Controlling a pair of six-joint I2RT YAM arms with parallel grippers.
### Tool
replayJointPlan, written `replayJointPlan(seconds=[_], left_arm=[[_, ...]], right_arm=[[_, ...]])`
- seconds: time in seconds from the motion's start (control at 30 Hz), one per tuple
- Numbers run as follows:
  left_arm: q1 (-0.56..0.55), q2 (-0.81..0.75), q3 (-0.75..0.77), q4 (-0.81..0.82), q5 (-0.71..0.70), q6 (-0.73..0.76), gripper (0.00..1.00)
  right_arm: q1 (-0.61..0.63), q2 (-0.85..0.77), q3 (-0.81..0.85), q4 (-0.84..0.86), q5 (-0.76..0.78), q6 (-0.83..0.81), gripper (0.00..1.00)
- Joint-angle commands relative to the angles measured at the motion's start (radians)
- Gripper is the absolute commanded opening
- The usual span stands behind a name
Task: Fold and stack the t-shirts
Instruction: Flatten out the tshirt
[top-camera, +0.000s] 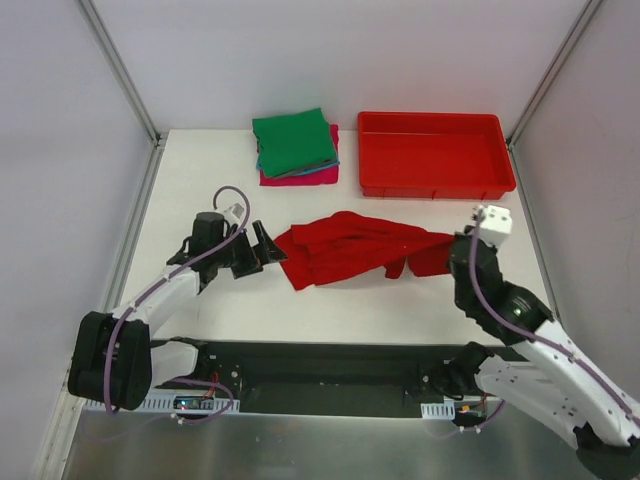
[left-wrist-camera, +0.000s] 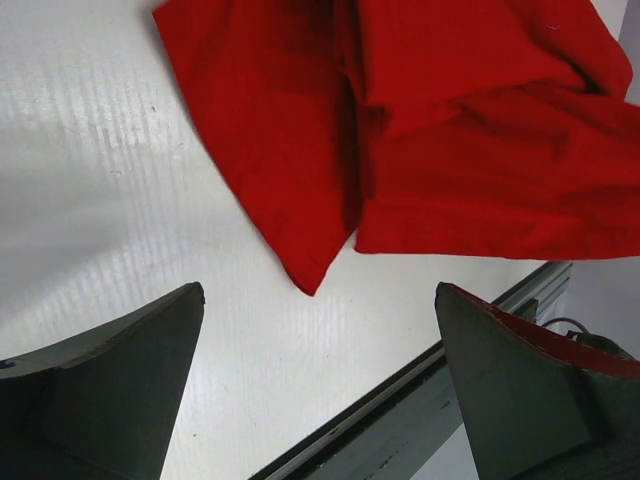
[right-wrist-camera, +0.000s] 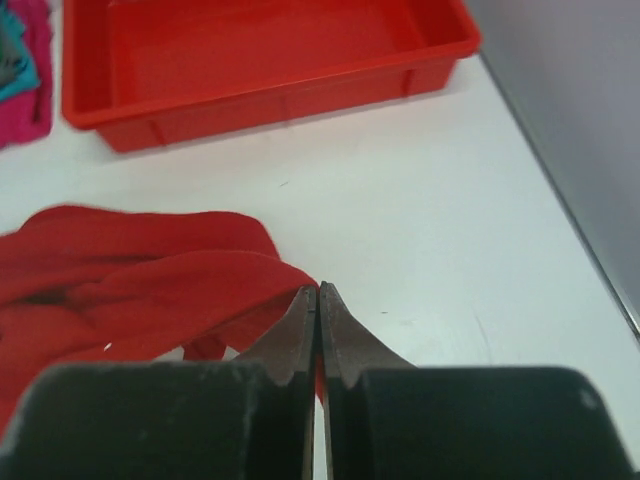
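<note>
With right gripper (right-wrist-camera: 318, 288) fingers pressed together, seemingly nipping the hem of the red t-shirt (top-camera: 350, 248) at their tips, and left gripper (top-camera: 268, 248) fingers spread wide, cloth corner just ahead between them, poised to stretch it flat for folding.

No legible text, label, brand, number or sign is present in any view: none on the red t-shirt (top-camera: 350, 245), the folded t-shirts (top-camera: 295, 145), the red bin (top-camera: 435, 188) or the table (top-camera: 200, 190)

The green t-shirt (top-camera: 293, 142) hides most of the teal t-shirt (right-wrist-camera: 10, 75).
</note>
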Motion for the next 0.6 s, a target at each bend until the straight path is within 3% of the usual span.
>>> replayJointPlan(seconds=[0.0,0.23,0.57], left_arm=[[-0.025,0.056,0.061,0.023,-0.022,0.017,0.99],[-0.074,0.182,0.139,-0.021,-0.082,0.047,0.99],[-0.241,0.359,0.348,-0.099,-0.109,0.074,0.93]], right_arm=[[-0.115,-0.155,-0.072,-0.06,0.062,0.062,0.01],[-0.216,-0.143,-0.096,-0.128,0.031,0.072,0.01],[-0.274,-0.075,-0.113,-0.152,-0.007,0.076,0.01]])
